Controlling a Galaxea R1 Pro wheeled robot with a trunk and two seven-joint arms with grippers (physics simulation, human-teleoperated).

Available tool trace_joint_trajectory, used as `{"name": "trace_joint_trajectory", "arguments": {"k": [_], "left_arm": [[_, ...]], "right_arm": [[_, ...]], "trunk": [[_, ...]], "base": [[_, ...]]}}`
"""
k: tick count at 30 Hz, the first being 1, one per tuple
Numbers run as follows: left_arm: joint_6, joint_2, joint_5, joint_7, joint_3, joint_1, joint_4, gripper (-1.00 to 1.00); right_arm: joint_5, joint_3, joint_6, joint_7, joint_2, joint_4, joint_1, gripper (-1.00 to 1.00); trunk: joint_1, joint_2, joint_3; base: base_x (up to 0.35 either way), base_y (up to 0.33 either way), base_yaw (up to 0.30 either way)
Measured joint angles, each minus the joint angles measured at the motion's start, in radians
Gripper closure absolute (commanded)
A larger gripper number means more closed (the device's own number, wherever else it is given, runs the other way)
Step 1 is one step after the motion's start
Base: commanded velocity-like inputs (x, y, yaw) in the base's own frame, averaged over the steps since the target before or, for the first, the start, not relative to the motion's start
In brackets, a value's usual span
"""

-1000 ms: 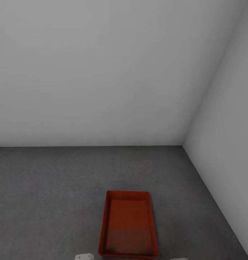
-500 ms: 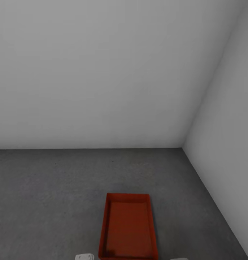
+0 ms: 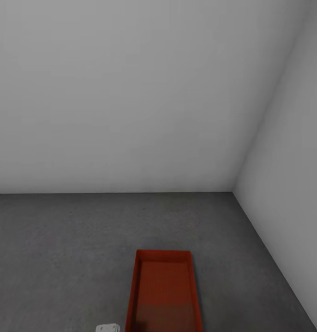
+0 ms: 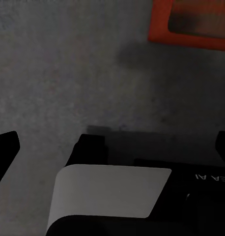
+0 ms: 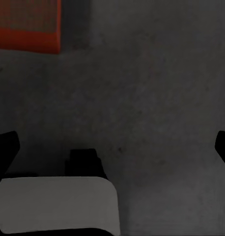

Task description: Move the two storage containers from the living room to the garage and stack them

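Orange-red container (image 3: 164, 293) flat on grey concrete floor (image 3: 61, 258), near wall corner (image 3: 233, 188). Left gripper (image 4: 112, 147) and right gripper (image 5: 112, 147) beside container, fingers spread wide, seemingly empty.

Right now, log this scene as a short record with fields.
room: white walls, corner at the right
floor: rough grey concrete
container: one orange-red tray on the floor, open side up, nothing in it
second container: not seen
left gripper: open, over bare floor, beside the tray's corner
right gripper: open, holding nothing
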Motion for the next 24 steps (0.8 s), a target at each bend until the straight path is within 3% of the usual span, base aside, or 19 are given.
{"name": "trace_joint_trajectory", "arguments": {"k": [24], "left_arm": [[-0.002,0.004,-0.001,0.0,0.0,0.002,-0.001,-1.0]], "right_arm": [[-0.001,0.0,0.001,0.0,-0.003,0.0,0.016,-1.0]], "trunk": [[0.0,0.0,0.034]], "base": [[0.0,0.0,0.0]]}}
